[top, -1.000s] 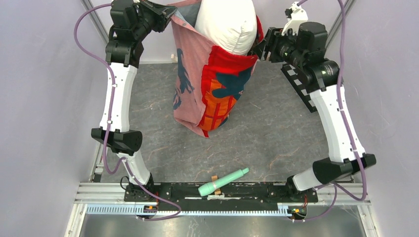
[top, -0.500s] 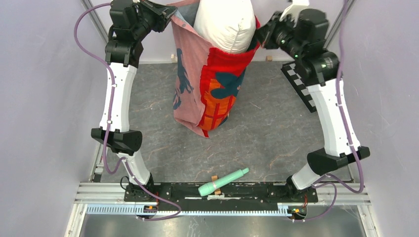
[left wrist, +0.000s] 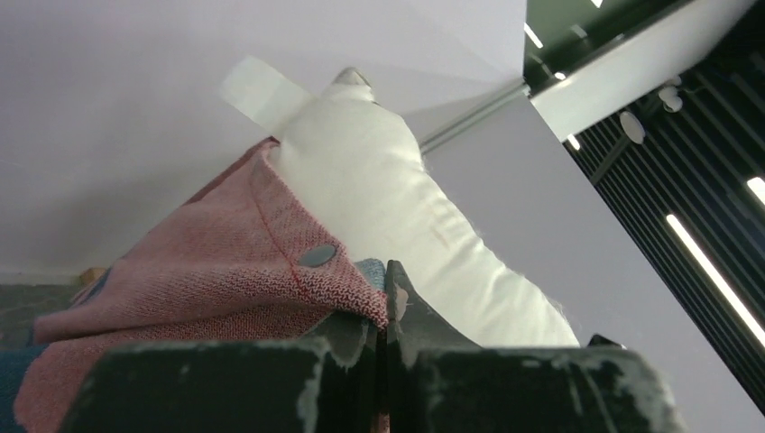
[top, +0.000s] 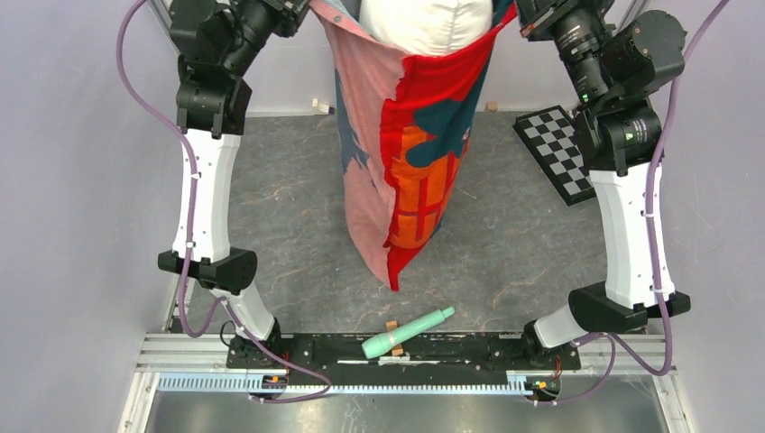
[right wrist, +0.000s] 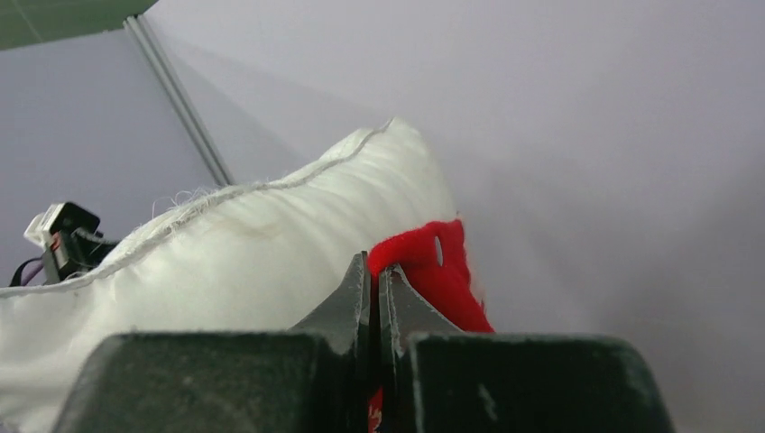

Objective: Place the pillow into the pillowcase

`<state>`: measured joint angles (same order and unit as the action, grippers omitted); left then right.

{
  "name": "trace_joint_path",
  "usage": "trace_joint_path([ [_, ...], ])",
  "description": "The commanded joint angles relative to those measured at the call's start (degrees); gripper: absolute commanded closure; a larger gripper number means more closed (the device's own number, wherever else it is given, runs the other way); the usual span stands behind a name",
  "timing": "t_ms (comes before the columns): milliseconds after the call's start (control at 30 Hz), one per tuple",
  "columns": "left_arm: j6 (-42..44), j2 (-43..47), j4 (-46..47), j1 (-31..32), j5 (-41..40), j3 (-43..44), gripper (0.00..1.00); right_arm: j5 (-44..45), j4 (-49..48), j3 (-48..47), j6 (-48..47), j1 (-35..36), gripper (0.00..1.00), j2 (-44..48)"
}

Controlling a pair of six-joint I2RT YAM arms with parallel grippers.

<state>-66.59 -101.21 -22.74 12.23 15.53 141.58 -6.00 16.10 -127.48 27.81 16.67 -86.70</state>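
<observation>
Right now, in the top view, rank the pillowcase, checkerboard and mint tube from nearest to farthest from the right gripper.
1. pillowcase, its red edge pinched in the right gripper.
2. checkerboard, lying flat at the right.
3. mint tube, at the near edge, centre.

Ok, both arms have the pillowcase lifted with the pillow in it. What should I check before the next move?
1. Left gripper grip on the pillowcase: ok, shut on the pink hem beside a snap.
2. Right gripper grip: ok, shut on the red hem.
3. Pillow fully inside: not ok, its top shows above the opening.
4. Pillowcase bottom off the table: cannot tell from above.
5. Green tube out of the way: ok, it lies at the table's near edge, apart from the fabric.
</observation>
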Motion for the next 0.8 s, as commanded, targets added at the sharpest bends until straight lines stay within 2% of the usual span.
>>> trace_joint_path([
  [0,-1.75,5.35,12.56,4.44,3.20,-5.72,0.97,6.75,-18.23,-3.05,1.25,-1.97,1.00,0.11],
  [33,-1.65,5.89,14.73,4.23,3.09,-6.83,0.97,5.45,-19.84,-3.06,3.03,-1.99,1.00,-0.36],
  [133,-1.51,1.75,13.16,-0.83,-1.46,2.50,0.97,1.27,-21.91,-2.91,6.17,0.27,1.00,-0.72],
  [200,-8.12,-1.58,17.51,-4.32,-1.95,4.68,0.97,0.93,-23.70,-1.27,3.98,2.68,1.00,0.90],
  [267,-12.27,-3.34,20.13,-4.61,-1.42,4.95,0.97,4.15,-23.03,-0.78,0.32,3.20,1.00,2.22],
  [367,-9.30,-3.63,18.24,2.48,5.61,4.08,0.97,11.27,-22.49,-2.08,-4.28,0.93,1.00,1.38],
  [433,-4.47,-1.37,14.94,7.65,8.21,1.29,0.97,12.07,-20.42,-5.74,-4.12,-0.99,1.00,-1.90],
  [500,-2.12,0.88,16.72,8.98,7.04,-2.13,0.97,9.08,-18.49,-6.10,-2.01,-0.78,1.00,-4.02],
  [533,-0.88,0.46,14.70,7.04,4.72,0.44,0.97,6.49,-18.28,-4.10,-1.88,1.04,1.00,-4.01],
  [600,-1.99,-2.58,12.23,0.48,-0.37,6.31,0.97,10.02,-15.12,-0.26,-11.06,11.73,1.00,-2.26],
  [667,-10.94,-5.97,15.97,-5.75,-0.64,6.70,0.97,13.73,-15.43,5.57,-17.72,22.00,1.00,0.78],
  [700,-15.04,-7.73,18.28,-6.69,0.80,6.88,0.97,15.29,-15.41,7.02,-18.77,23.01,1.00,1.69],
  [767,-15.98,-11.52,18.99,-3.49,5.98,10.19,0.97,20.39,-14.06,4.31,-21.86,22.09,1.00,1.11],
])
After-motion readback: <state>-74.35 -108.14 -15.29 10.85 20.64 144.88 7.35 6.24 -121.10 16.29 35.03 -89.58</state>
